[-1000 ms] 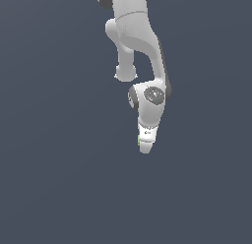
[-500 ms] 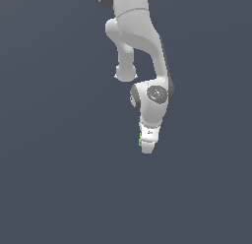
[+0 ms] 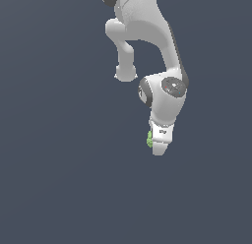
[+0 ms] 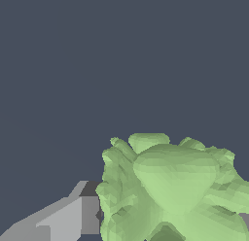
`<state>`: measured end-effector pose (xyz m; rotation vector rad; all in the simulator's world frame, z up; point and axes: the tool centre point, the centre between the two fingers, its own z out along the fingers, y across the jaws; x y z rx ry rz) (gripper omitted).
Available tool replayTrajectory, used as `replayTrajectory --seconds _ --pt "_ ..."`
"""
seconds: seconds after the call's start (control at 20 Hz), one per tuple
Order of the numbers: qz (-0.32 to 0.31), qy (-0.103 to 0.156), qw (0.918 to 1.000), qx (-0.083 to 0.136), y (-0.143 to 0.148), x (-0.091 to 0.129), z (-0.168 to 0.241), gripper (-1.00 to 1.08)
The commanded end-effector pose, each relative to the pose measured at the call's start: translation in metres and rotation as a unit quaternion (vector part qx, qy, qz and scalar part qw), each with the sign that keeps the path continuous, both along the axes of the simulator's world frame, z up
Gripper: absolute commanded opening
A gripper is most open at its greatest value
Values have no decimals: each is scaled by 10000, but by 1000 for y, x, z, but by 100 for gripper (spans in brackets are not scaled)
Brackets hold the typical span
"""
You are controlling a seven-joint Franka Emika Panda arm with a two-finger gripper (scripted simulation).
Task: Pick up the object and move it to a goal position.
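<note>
The gripper (image 3: 158, 148) appears closed on the light-green lumpy chunk (image 4: 170, 186), which shows at about 9 o'clock of the fingertips in the exterior view. One grey finger (image 4: 73, 218) touches only its bumpy side, so it may slip out during transport.

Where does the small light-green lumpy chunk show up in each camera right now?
Exterior view: the small light-green lumpy chunk peeks out beside the white robot hand, on its exterior-view left.
Wrist view: the chunk fills the foreground, against a grey finger.
Shared landmark: the hand itself.
</note>
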<state>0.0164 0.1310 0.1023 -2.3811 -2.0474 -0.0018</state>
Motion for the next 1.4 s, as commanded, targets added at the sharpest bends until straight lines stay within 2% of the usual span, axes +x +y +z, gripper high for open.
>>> replayTrajectory --seconds 0.0,0.65,1.35 --pt "1 -1 10000 2 11 9 17 -100" --pt "-1 3 10000 6 62 57 99 -100" --pt "-6 2 10000 -4 96 92 153 -100"
